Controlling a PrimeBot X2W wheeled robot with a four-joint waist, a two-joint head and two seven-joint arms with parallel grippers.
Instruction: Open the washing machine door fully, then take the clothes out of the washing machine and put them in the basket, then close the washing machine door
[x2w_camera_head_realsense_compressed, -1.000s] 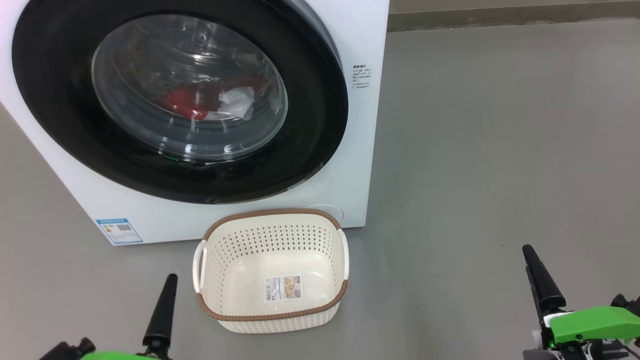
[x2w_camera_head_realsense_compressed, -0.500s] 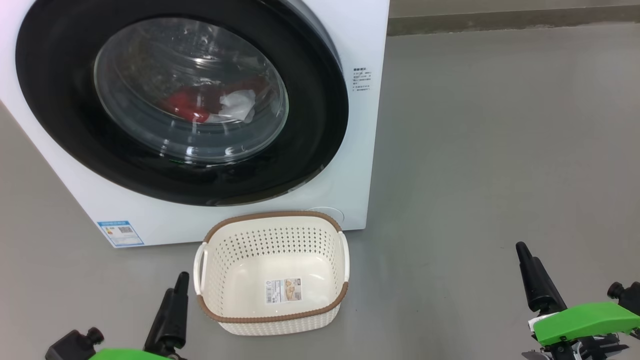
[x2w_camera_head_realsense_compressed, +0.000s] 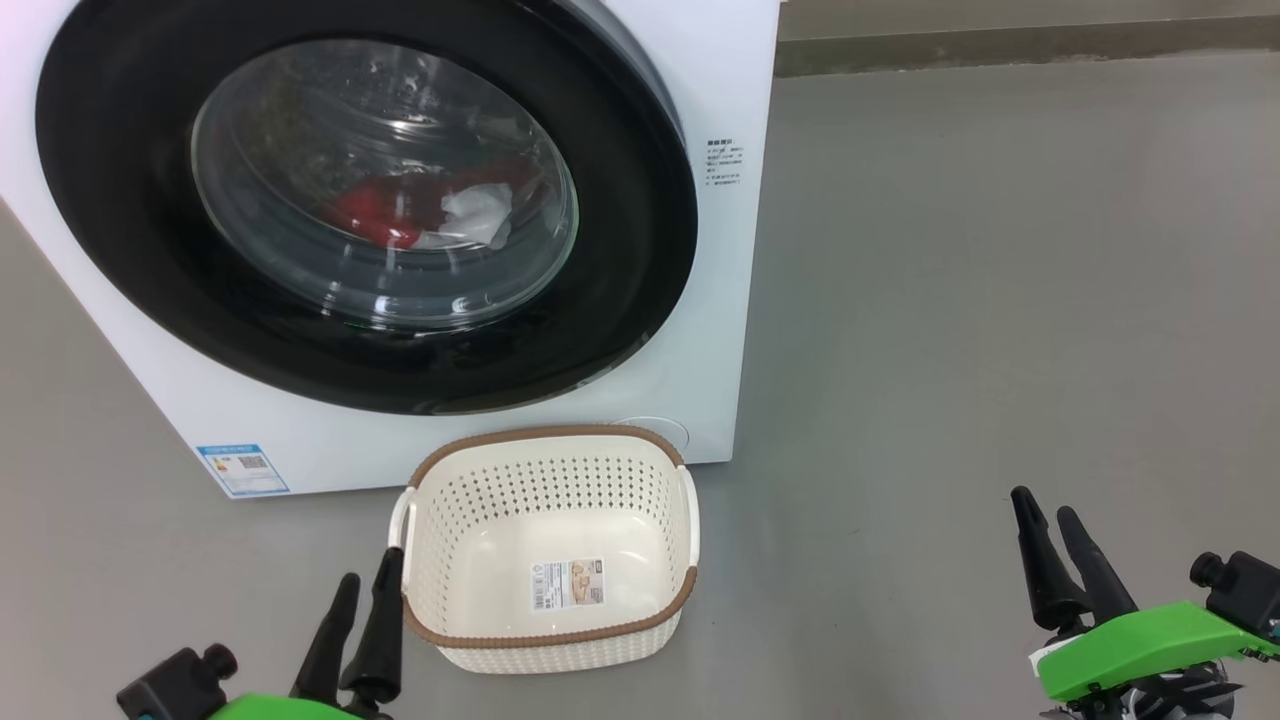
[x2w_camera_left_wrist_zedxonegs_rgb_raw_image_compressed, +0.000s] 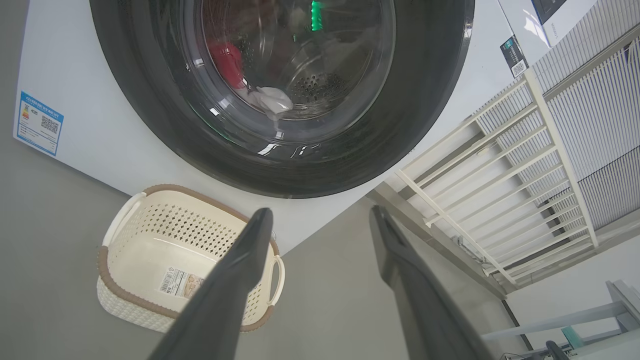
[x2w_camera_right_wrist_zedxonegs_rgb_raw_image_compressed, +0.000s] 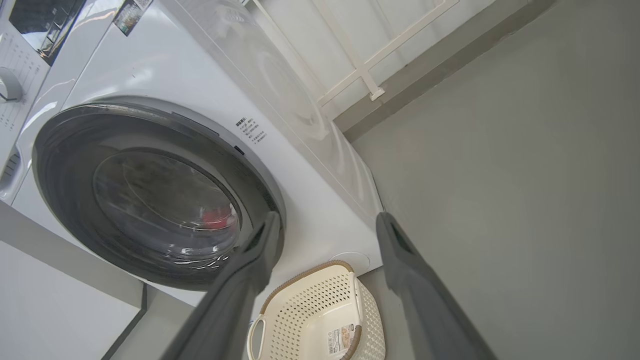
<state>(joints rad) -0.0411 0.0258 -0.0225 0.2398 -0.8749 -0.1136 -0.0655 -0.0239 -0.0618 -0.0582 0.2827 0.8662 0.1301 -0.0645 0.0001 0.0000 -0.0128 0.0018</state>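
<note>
Door: washing machine door (x2w_camera_head_realsense_compressed: 365, 200) looks closed, possibly cracked open; hard to tell.
Clothes: red and white clothes (x2w_camera_head_realsense_compressed: 380, 212) inside, behind the glass.
Basket: basket (x2w_camera_head_realsense_compressed: 545, 436) empty, below the door.
Grippers: left gripper (x2w_camera_head_realsense_compressed: 371, 565) and right gripper (x2w_camera_head_realsense_compressed: 1040, 502) spread wide, empty.
Remaining: all steps.

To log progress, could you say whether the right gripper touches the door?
Apart: head view shows floor separating the right gripper and the door.
</note>
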